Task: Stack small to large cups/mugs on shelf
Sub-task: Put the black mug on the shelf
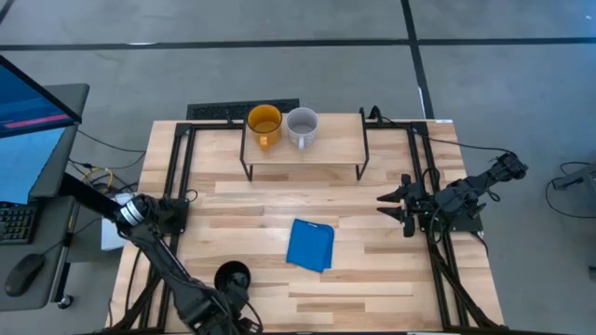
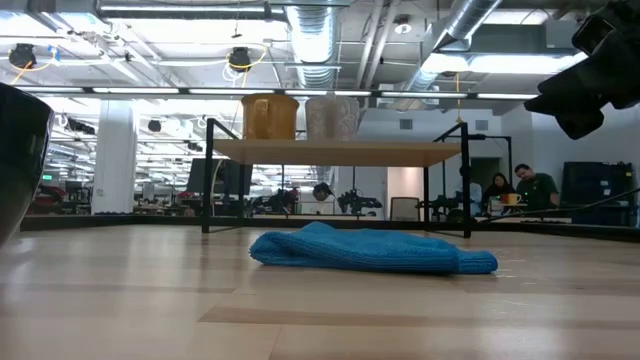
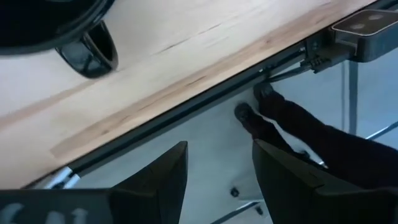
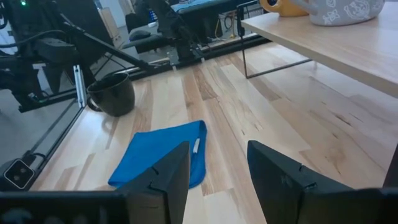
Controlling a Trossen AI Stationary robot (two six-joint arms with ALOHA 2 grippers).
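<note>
The black mug (image 1: 232,277) stands upright on the table near its front left; its handle (image 3: 93,53) shows in the left wrist view. My left gripper (image 3: 217,180) hangs open just nearer than it, over the table's near edge (image 3: 186,99), pointing steeply down, with nothing between its fingers. The yellow mug (image 1: 264,124) and the grey mug (image 1: 303,126) stand side by side on the shelf's wood top (image 1: 326,149) at the far middle. My right gripper (image 1: 396,203) waits open at the table's right side.
A blue cloth (image 1: 311,244) lies folded on the table between the shelf and the near edge. Black frame rails (image 1: 182,158) run along the table's left and right sides. A monitor (image 1: 33,140) stands off the left edge. People (image 2: 520,185) sit in the room beyond.
</note>
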